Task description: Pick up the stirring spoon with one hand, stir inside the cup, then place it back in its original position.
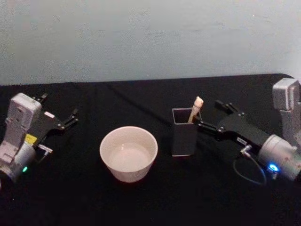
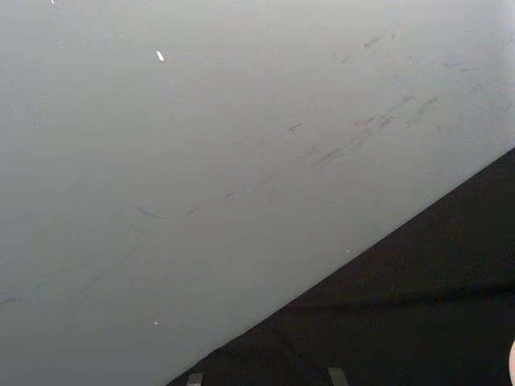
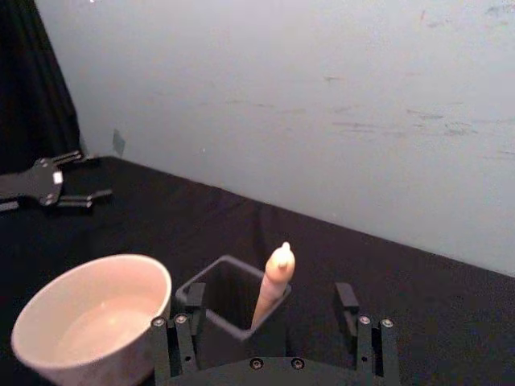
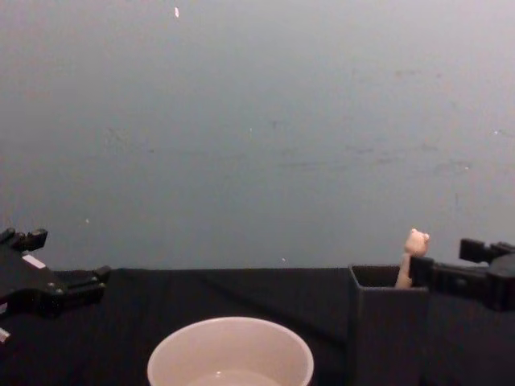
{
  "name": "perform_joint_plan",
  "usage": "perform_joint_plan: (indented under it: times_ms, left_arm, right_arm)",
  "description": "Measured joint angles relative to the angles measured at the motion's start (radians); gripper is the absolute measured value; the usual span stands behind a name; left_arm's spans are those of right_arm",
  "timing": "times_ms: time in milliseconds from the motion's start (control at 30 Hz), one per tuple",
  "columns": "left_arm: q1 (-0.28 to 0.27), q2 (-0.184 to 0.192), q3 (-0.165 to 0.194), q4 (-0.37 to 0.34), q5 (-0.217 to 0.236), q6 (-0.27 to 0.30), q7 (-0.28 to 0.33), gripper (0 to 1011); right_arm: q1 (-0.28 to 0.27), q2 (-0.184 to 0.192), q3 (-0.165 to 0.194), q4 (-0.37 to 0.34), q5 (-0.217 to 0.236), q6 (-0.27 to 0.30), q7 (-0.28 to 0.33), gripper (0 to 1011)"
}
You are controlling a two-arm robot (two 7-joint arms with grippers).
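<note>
The stirring spoon (image 1: 196, 107) stands in the dark holder (image 1: 183, 136), bear head tilted toward 1 o'clock — the cup (image 1: 128, 153) sits at the holder's 9 o'clock. The right gripper (image 1: 207, 114) hovers at its 3 o'clock, fingers apart; the left gripper (image 1: 60, 106) idles far at 9 o'clock, fingers likewise spread

- stirring spoon (image 1: 196, 108) stands tilted in dark holder (image 1: 184, 137), handle up
- right gripper (image 1: 210, 115) just beside the handle, jaws spread
- cup (image 1: 128, 153) left of holder
- left gripper (image 1: 57, 108) far left, jaws spread
</note>
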Motion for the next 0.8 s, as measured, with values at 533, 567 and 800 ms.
perform_joint_plan:
  times_ms: [533,567,800]
  left_arm:
    - [0.000,0.000,0.000,0.000,0.000,0.000,0.000,1001]
    - [0.000,0.000,0.000,0.000,0.000,0.000,0.000,1001]
    - [0.000,0.000,0.000,0.000,0.000,0.000,0.000,1001]
  right_arm:
    - [0.110,-0.141,-0.004,0.132,-0.029,0.044,-0.027,1004]
    - [0.114,-0.147,-0.003,0.137,-0.034,0.046,-0.025,1004]
    - [0.122,-0.159,-0.004,0.148,-0.060,0.060,-0.020,1004]
